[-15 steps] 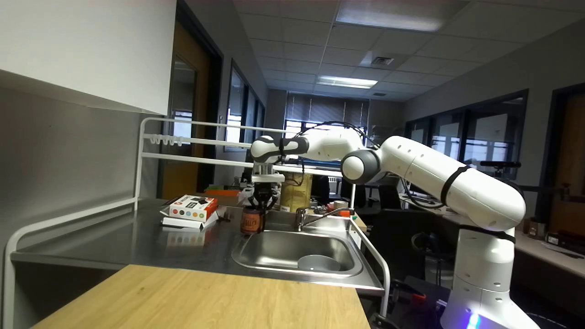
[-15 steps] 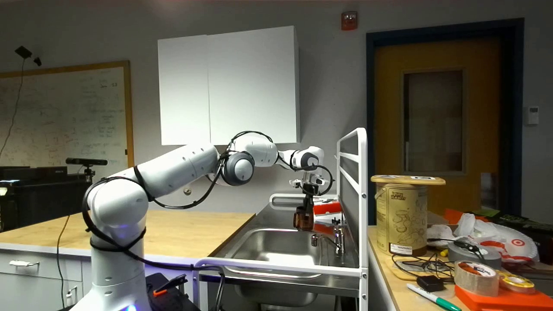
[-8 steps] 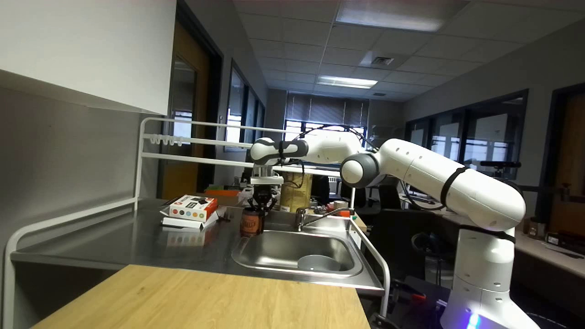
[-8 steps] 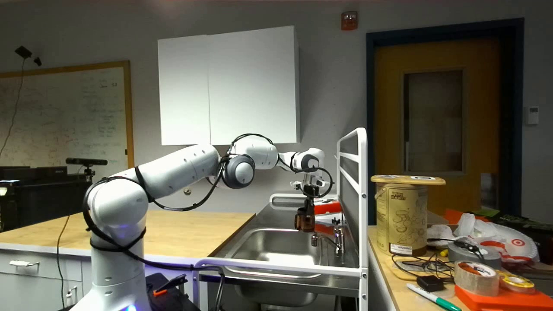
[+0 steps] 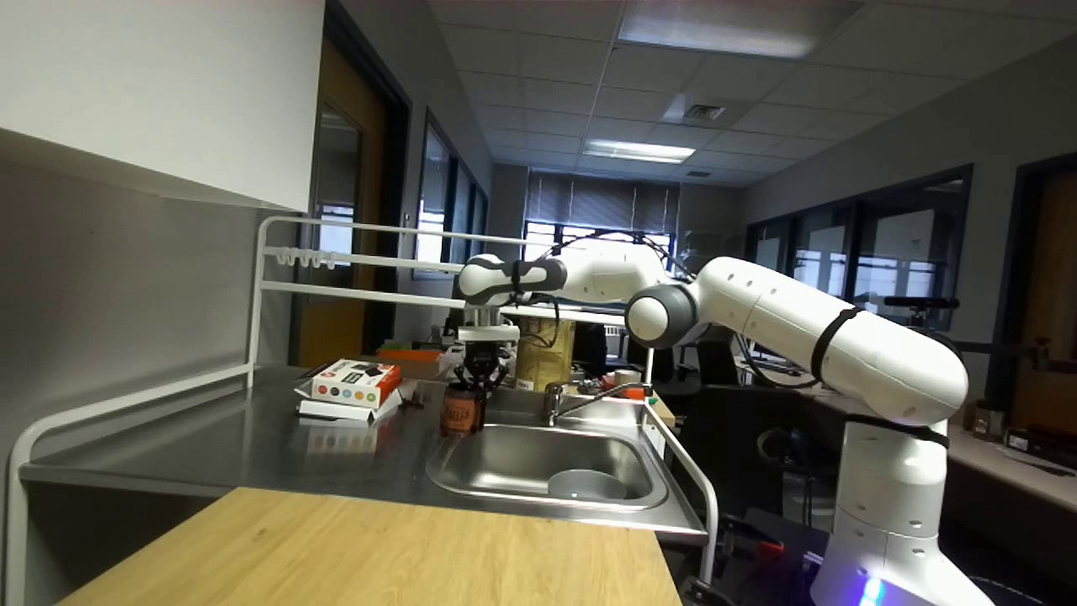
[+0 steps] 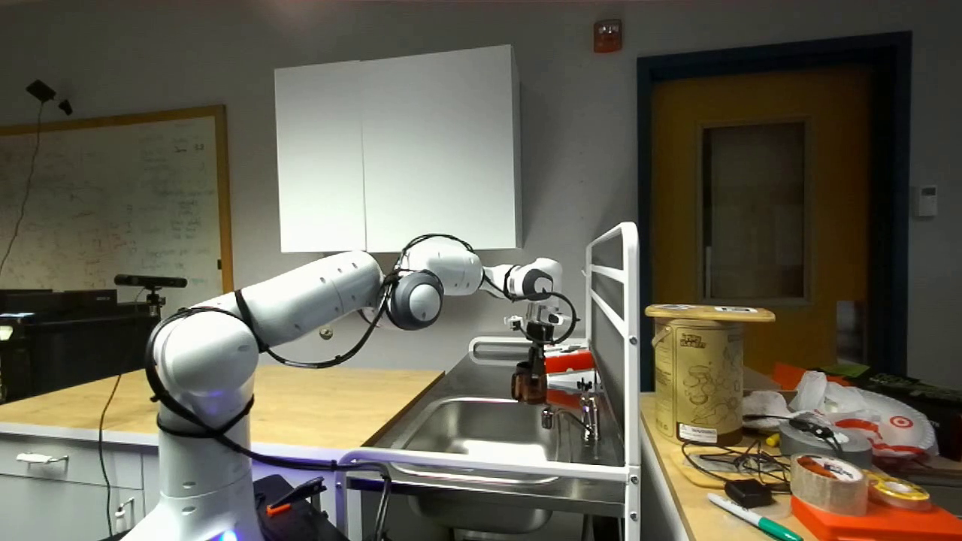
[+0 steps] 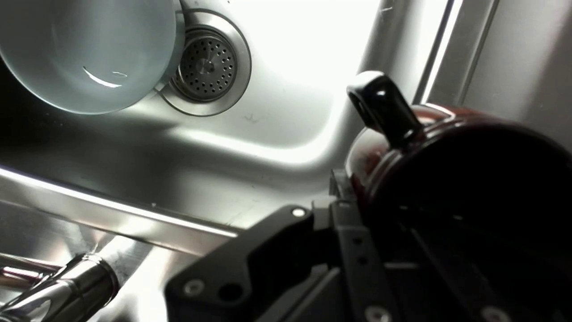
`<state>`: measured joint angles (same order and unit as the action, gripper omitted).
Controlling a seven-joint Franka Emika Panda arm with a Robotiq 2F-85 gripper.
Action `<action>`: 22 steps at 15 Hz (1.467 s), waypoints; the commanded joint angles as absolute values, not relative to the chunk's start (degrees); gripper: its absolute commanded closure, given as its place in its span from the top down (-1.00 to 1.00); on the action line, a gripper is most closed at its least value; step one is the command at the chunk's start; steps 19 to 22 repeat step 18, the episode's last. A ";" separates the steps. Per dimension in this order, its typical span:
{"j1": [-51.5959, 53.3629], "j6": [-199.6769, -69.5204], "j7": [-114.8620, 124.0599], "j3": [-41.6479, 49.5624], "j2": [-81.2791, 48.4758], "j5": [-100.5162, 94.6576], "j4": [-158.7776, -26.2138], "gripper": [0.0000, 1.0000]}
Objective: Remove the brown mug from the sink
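The brown mug [image 5: 462,411] hangs below my gripper [image 5: 478,387], upright, beside the far left corner of the sink [image 5: 513,461]. It also shows in an exterior view [image 6: 528,385], just past the sink's far edge [image 6: 481,430]. I cannot tell whether its base touches the countertop. In the wrist view the mug [image 7: 469,165] fills the right side, its dark opening towards the camera and its handle pointing up-left. My gripper [image 7: 377,205] is shut on the mug's wall. One finger lies along the outside; the other is lost in the dark opening.
A pale bowl [image 7: 89,53] sits in the sink by the drain. The faucet [image 5: 580,404] stands behind the basin. A red-and-white box [image 5: 355,384] lies on the steel countertop [image 5: 219,446]. A white rail rack [image 6: 631,338] borders the back, and a cabinet [image 6: 398,158] hangs above.
My gripper and the mug have come down slightly together, then shifted a little to the left in an exterior view. The mug stays in the gripper.
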<state>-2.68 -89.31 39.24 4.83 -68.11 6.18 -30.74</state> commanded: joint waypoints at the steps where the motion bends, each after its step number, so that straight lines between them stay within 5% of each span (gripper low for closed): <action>1: -2.42 -86.79 40.75 5.15 -69.14 5.80 -27.48 -0.17; 9: -2.60 -85.59 40.31 5.08 -68.55 5.94 -27.21 0.99; 22: -2.73 -84.64 39.92 4.92 -67.62 6.12 -27.22 1.00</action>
